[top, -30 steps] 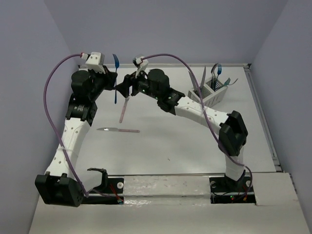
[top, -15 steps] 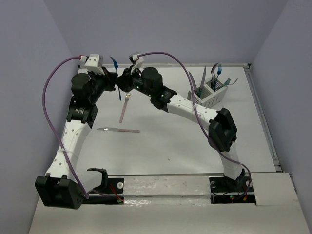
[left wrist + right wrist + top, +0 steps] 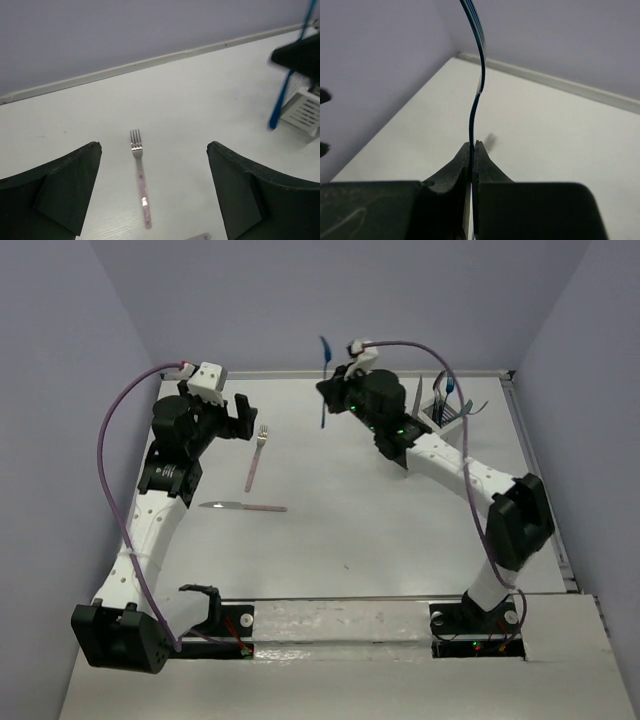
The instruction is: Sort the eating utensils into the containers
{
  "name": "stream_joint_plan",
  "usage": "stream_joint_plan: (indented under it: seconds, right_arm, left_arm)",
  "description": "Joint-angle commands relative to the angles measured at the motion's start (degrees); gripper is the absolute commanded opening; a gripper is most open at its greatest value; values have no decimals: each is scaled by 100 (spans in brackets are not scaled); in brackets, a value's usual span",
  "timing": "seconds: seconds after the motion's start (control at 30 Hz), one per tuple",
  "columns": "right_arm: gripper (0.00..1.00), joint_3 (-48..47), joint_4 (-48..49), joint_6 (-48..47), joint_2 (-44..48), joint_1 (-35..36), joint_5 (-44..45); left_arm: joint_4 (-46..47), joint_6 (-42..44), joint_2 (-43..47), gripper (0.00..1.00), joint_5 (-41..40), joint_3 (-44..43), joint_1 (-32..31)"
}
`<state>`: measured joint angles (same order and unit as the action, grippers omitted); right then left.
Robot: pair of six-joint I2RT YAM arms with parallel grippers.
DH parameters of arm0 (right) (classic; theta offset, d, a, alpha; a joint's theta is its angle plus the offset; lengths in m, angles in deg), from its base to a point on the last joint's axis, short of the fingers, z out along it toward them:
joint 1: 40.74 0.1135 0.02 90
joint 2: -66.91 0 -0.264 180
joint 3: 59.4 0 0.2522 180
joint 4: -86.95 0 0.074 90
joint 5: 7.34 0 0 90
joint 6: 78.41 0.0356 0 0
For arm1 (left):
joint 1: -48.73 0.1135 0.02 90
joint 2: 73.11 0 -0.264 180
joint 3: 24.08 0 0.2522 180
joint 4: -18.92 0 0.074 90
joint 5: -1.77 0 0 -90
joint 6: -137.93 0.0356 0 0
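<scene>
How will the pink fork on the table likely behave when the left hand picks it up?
The pink fork lies flat on the smooth table, so it may slide and be hard to get under. It looks thin, so probably light and stiff. Gripped off-centre by the open left hand, its slim handle could pivot.

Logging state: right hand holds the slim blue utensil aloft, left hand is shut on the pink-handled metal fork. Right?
No: the left hand is open; the pink-handled metal fork lies loose on the white table, per the left wrist view. The right hand does hold the slim blue utensil aloft.
</scene>
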<state>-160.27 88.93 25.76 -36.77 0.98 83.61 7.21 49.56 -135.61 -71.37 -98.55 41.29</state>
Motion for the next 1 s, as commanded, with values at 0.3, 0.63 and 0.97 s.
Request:
stream_joint_plan:
  seconds: [0.3,0.63,0.97]
  right_arm:
    - [0,2163,1194,-1743,1940,-2834,2436]
    - [0,2436,1931,-1883,930,-3143,2656]
    - [0,2392,2152,-2050,472,-3205,2559]
  left_arm:
    - [50,1709,396,99,-1168,1482,111]
    - [191,1744,388,99,-1071,1711,226]
    - [235,1780,282,99,-1062,1790,243]
